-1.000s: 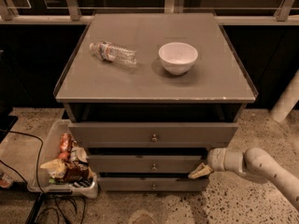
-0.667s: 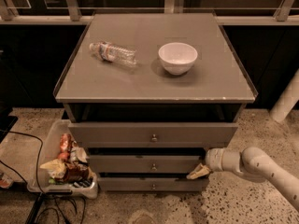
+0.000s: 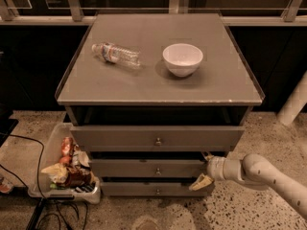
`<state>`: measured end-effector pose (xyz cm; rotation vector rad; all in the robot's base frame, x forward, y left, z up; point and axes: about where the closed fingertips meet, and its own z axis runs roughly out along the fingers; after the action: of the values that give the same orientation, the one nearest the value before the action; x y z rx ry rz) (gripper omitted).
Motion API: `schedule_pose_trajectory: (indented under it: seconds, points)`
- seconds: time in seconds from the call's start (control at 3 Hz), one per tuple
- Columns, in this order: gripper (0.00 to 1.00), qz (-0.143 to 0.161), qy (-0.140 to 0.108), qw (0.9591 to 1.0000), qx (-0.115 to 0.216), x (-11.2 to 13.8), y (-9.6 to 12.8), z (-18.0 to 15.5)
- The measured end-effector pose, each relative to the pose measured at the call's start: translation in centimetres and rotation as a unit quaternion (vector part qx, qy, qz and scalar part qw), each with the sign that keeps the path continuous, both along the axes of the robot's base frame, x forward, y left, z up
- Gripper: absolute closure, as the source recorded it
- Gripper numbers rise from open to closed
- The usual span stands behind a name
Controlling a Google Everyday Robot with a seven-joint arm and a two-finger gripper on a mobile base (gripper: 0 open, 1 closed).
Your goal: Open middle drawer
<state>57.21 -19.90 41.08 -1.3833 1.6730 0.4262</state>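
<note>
The middle drawer (image 3: 144,168) is the second of three grey fronts on the cabinet, with a small round knob (image 3: 158,171) at its centre. It stands slightly out from the cabinet, with a dark gap above it. My gripper (image 3: 204,171) comes in from the right on a white arm and sits at the right end of this drawer front, one finger near its top edge and one pale finger (image 3: 201,182) hanging below it.
The top drawer (image 3: 158,138) sits above and the bottom drawer (image 3: 156,189) below. A plastic water bottle (image 3: 116,54) and a white bowl (image 3: 182,59) lie on the cabinet top. A bin of snack packets (image 3: 64,169) and cables stand on the floor at the left.
My gripper and arm have shifted slightly to the left along the middle drawer's right end. The drawers look the same.
</note>
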Motion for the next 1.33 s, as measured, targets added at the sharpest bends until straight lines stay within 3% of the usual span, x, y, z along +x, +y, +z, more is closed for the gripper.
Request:
schedule_pose_trajectory:
  seconds: [0.33, 1.33]
  points:
    - [0.18, 0.000, 0.000, 1.0000, 0.000, 0.00, 0.00, 0.00]
    - [0.88, 0.000, 0.000, 1.0000, 0.000, 0.00, 0.01, 0.29]
